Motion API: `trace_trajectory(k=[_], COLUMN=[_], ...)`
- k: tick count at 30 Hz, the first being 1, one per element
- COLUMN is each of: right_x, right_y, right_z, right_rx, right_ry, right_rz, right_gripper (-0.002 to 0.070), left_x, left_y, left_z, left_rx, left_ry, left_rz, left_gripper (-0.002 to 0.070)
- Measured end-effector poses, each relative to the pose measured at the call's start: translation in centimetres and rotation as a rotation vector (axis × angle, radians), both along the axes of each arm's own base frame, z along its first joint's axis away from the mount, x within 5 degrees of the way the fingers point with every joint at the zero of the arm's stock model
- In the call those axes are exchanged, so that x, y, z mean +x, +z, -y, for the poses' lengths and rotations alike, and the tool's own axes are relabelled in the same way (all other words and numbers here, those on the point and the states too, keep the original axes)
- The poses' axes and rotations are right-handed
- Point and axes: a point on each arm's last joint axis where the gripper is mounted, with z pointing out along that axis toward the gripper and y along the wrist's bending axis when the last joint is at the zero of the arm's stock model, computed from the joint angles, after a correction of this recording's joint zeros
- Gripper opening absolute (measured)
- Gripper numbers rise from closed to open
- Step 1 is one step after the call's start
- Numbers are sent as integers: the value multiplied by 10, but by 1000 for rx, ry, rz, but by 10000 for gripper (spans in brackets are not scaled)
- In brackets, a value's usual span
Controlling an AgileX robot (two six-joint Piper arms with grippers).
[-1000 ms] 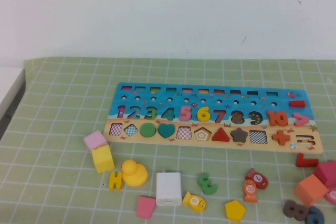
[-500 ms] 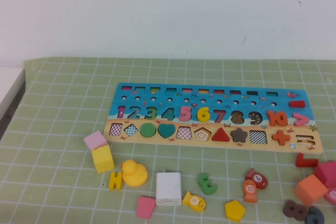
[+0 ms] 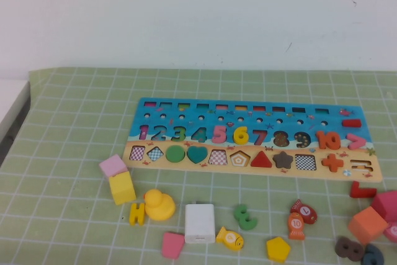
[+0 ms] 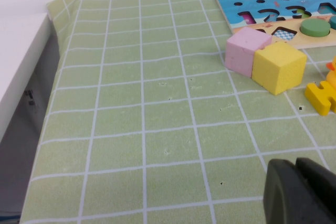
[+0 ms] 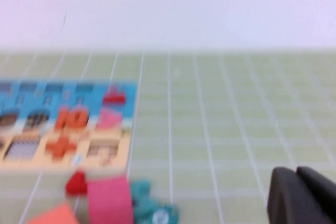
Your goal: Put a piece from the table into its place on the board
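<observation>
Already the yellow numeral 6 (image 3: 240,134) sits in the number row of the puzzle board (image 3: 186,107), between the pink 5 (image 3: 218,134) and the 7 (image 3: 259,136). It looks flush with them, so I judge the task done or nearly so.

Off the board's left end, the left end effector (image 4: 299,192) hangs low over bare green counter (image 3: 74,122), its fingers pressed together and holding nothing. The pink cube (image 4: 242,51) and yellow cube (image 4: 278,66) lie between it and the board's left corner. A careless sweep toward the board could push them against its edge and shift the board.

In front of the board lie a green curly numeral (image 3: 245,216) and a yellow pentagon block (image 3: 278,249). Either could be mistaken for the piece to place, causing a needless pick.

Off the board's right end, the right end effector (image 5: 302,195) is over open counter, fingers also pressed together and empty. Red and pink blocks (image 5: 107,200) crowd the board's right front corner. A low pass there could scatter them onto the board or jog the seated numerals. If the 6 is not fully down, which cannot be told, any knock to the board could lift it out.
</observation>
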Motion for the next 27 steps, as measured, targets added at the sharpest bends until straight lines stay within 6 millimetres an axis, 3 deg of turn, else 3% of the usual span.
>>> trace_trajectory(k=[5,15,23,27], right_x=[-6,-7,-11,-12], right_y=[-27,-27,-54,-54], right_z=[-1,-3,-3,-2], right_rx=[-9,69,132,131], right_ry=[-2,5,-22,-32], right_rz=[180,256,-35,-46], right_gripper=[-1,-1,-1,-1], left_x=[0,0,0,0], left_y=[0,0,0,0], left_z=[0,0,0,0], left_rx=[0,0,0,0], left_ry=[0,0,0,0], left_rz=[0,0,0,0], left_gripper=[-2,-2,-2,-2])
